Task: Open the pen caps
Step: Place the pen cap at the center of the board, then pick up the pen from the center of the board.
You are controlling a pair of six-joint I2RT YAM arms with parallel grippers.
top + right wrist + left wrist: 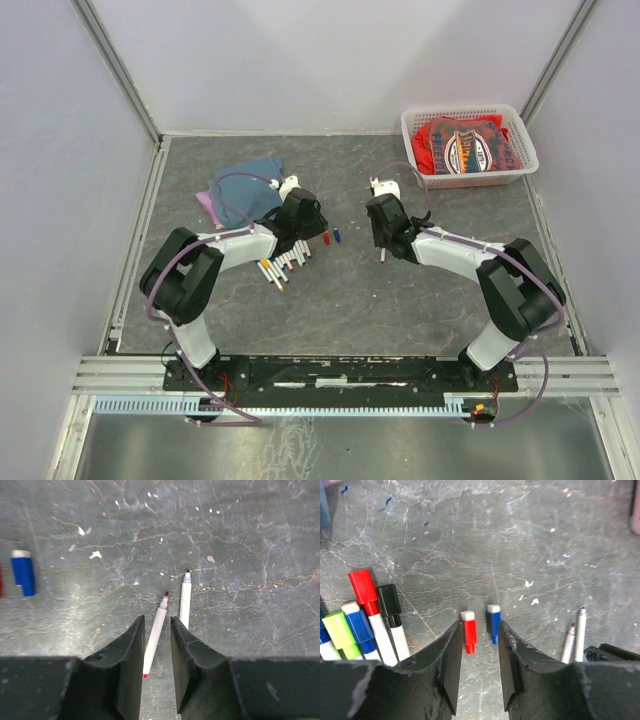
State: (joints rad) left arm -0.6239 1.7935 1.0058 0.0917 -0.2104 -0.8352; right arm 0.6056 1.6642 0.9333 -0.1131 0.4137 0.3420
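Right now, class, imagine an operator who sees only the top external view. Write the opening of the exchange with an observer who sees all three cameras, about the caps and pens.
Operator: Are those red and blue specks loose caps?
Observer: Yes; the left wrist view shows a red cap and a blue cap lying off their pens, just beyond the left gripper's open fingers.
Operator: Which colours have caps on?
Observer: The capped pens beside them show red, black, blue and green caps.
Operator: Is the right gripper holding anything?
Observer: No; the right wrist view shows its jaws apart around an uncapped red-tipped pen, not pinching it.
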